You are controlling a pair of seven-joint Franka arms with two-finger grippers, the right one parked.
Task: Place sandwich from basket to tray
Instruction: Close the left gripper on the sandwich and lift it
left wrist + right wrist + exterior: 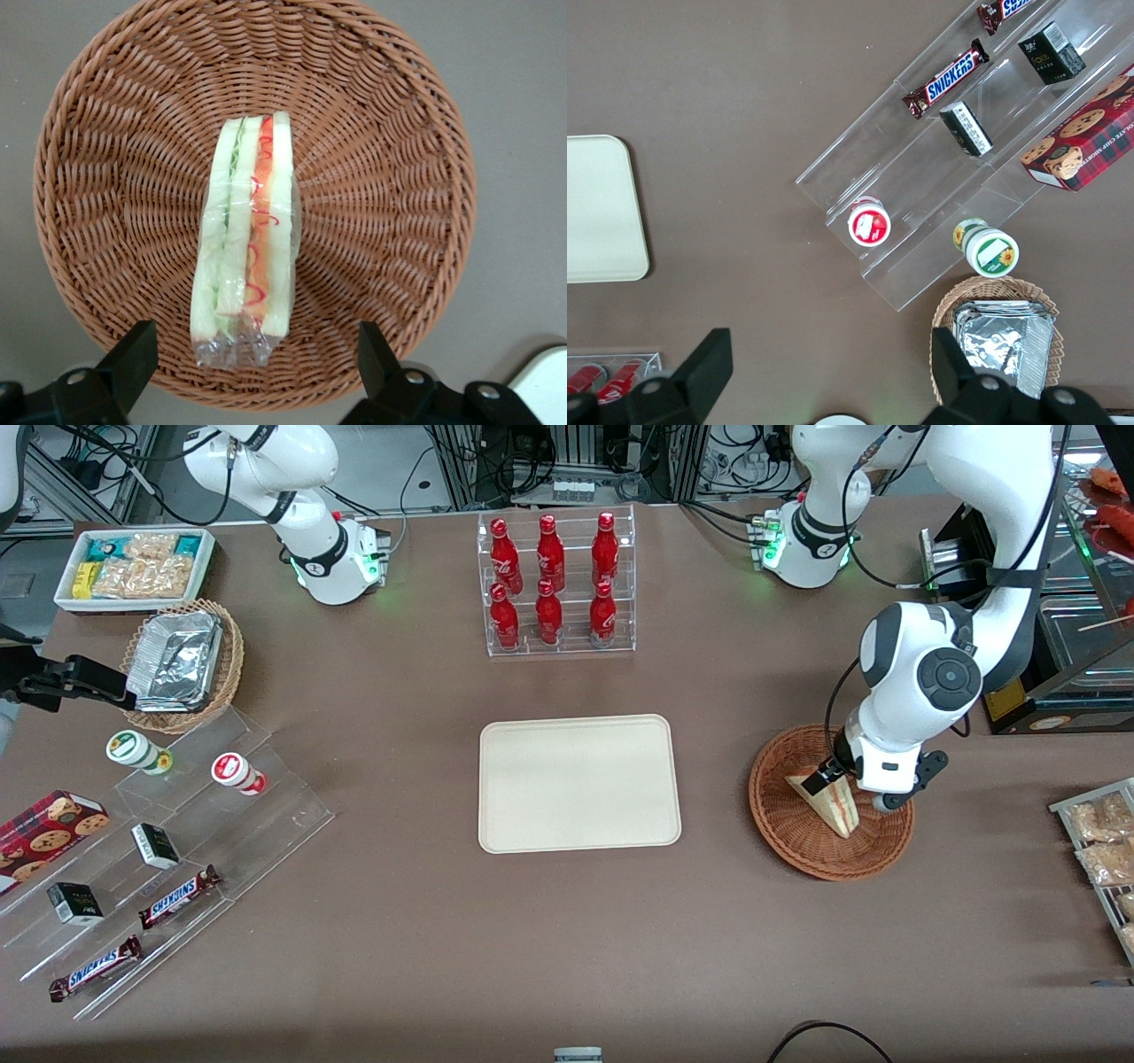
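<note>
The sandwich (831, 802) (248, 232), a plastic-wrapped white-bread wedge with red-orange and green filling, lies in the reddish-brown wicker basket (784, 824) (390, 177) toward the working arm's end of the table. My gripper (861, 784) (252, 354) hangs just above the basket, over the end of the sandwich farther from the front camera. Its fingers (133, 350) are open, one on each side of the wrapper's end, touching nothing. The cream tray (579, 783) lies flat beside the basket at the table's middle, with nothing on it.
A clear rack of red bottles (555, 584) stands farther from the front camera than the tray. Toward the parked arm's end are stepped acrylic shelves with snack bars (177, 896), a foil-container basket (182, 664) and a white snack bin (135, 567). Snack packets (1103, 841) lie at the working arm's table edge.
</note>
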